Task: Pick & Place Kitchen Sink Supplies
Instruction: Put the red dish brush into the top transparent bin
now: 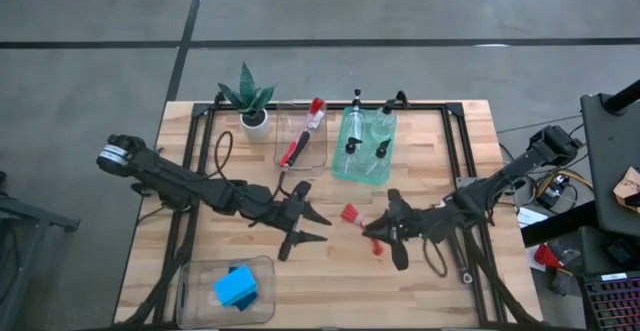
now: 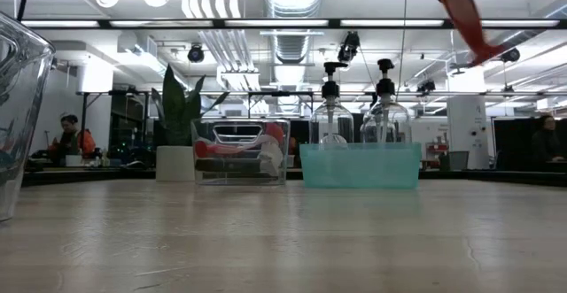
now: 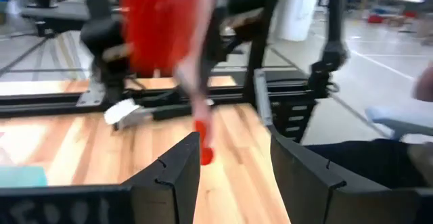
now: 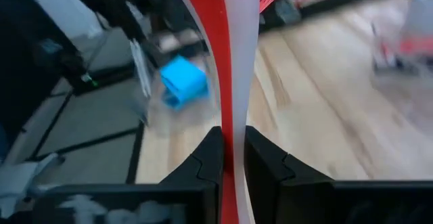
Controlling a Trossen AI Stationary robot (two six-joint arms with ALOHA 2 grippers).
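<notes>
Near the table's left edge, at 7 o'clock: clear bin point(image 1: 200, 271) holding blue sponges point(image 1: 236, 287). Looks like 2, dark and light, stacked; exact count hard to tell.

Left gripper point(image 1: 303, 227) sits just left of center, fingers spread, nothing between them. Left wrist view shows the red brush past its fingertips point(image 3: 177, 173), not touching.

Bare wood runs from 6 o'clock along the near edge between the two arms, and again at 3 o'clock toward the right rail. That is the widest free room.

Back row at 11 to 1 o'clock, left to right: 1 potted plant point(image 1: 251, 102), 1 clear bin point(image 1: 300, 156) with 1 red brush point(image 1: 303, 134) lying in it, 1 green bin point(image 1: 352, 171) with 4 clear bottles point(image 1: 382, 123), black tops. All three sit close to the far edge, bins nearly side by side.

Right gripper point(image 1: 382, 233) is right of center, fingers closed on the handle of a second red brush point(image 1: 356, 217). Bristle head points toward 11 o'clock, lifted off the wood. It sits between the two grippers, apart from the left one.

Brush count: 2.
</notes>
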